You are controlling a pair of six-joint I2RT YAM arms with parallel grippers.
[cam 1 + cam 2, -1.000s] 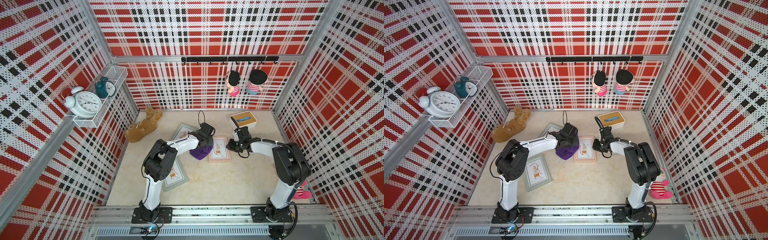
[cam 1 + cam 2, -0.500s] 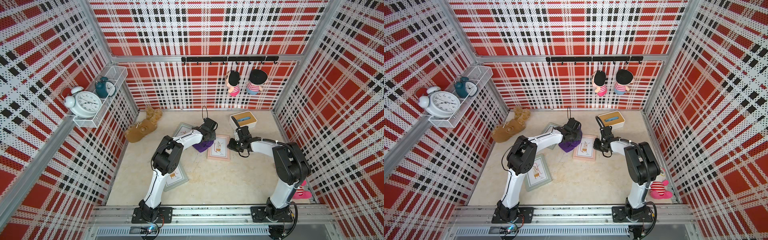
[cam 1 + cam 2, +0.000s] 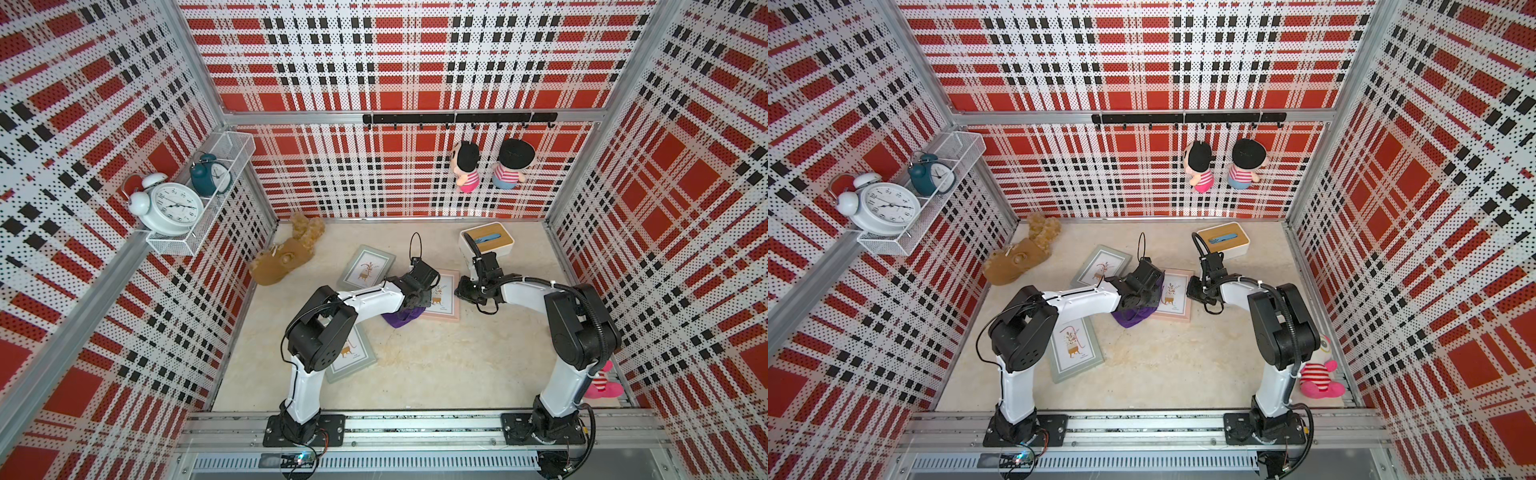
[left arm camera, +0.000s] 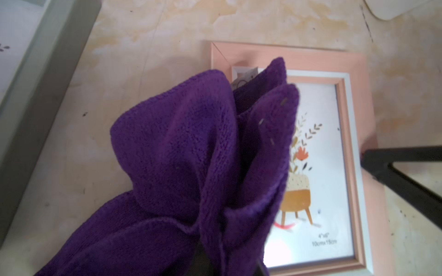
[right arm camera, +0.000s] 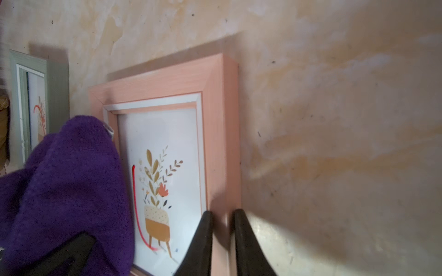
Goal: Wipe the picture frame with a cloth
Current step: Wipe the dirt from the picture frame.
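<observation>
As the left arm pulls back toward its base, the deep purple towel-like cloth point(image 3: 400, 319) comes with it. Half a second ago it sat further up, toward the back wall. Now it drapes off the near left corner of the pink wooden picture frame point(image 3: 445, 297) onto the beige marbled counter point(image 3: 415, 374). That reads as a return stroke down the frame's left side, so the wiping looks well under way, though much of the glass lies bare.

The left gripper point(image 3: 411, 302) has its fingers clamped on the bunched cloth. The right gripper point(image 5: 222, 216) has barely moved and is pinning the frame flat on the counter.

The right wrist view shows what neither top view can. The two black fingers point(image 5: 202, 239) straddle the frame's outer border and pinch it. A thin red line point(image 5: 134, 191) also runs down the glass just beside the cloth, probably the mark to be wiped off.

The left wrist view shows how the cloth is folded and its small white tag point(image 4: 246, 75) over the frame's far corner.
</observation>
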